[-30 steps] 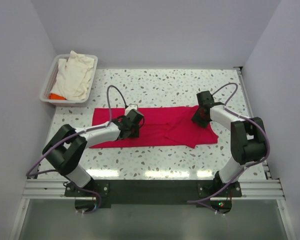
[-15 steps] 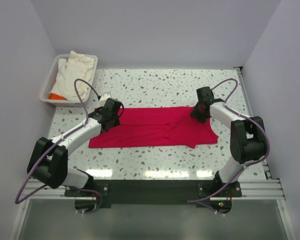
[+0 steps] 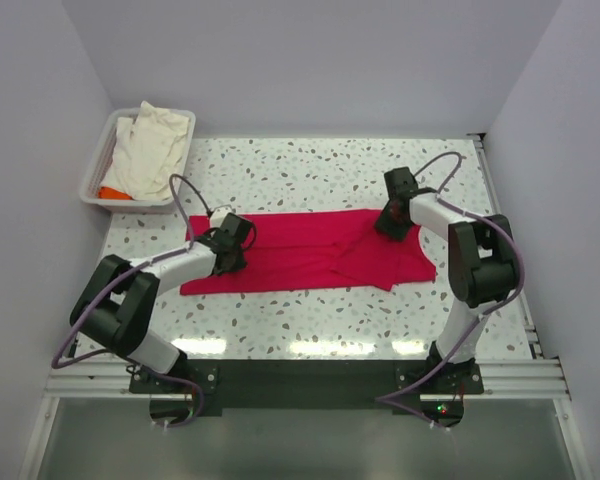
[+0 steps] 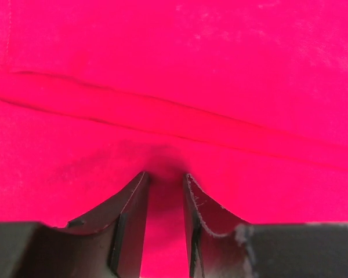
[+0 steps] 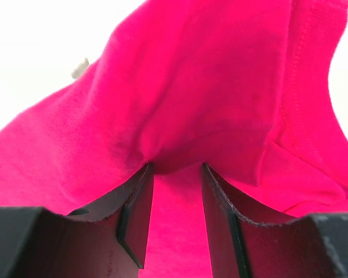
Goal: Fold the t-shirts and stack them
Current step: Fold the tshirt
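The crimson-red t-shirt (image 3: 300,255) lies spread lengthwise across the middle of the speckled table, with its right end rumpled into folds. My left gripper (image 3: 230,245) is pressed onto its left part. In the left wrist view the left gripper (image 4: 165,176) has narrow jaws still apart over the red cloth (image 4: 174,87). My right gripper (image 3: 390,220) is at the shirt's upper right part. In the right wrist view the right gripper (image 5: 177,168) is part open over bunched red cloth (image 5: 209,87). The cream-white t-shirt (image 3: 150,150) lies in the tray, over a bit of orange fabric (image 3: 113,192).
The white plastic tray (image 3: 92,180) stands at the table's far left corner. Pale walls close in the table on the left, back and right. A metal rail runs along the near edge by the arm bases.
My left gripper swung from mid-shirt to the shirt's upper left corner, then came back a little right and nearer. My right gripper crept left along the shirt's top edge, bunching the cloth.
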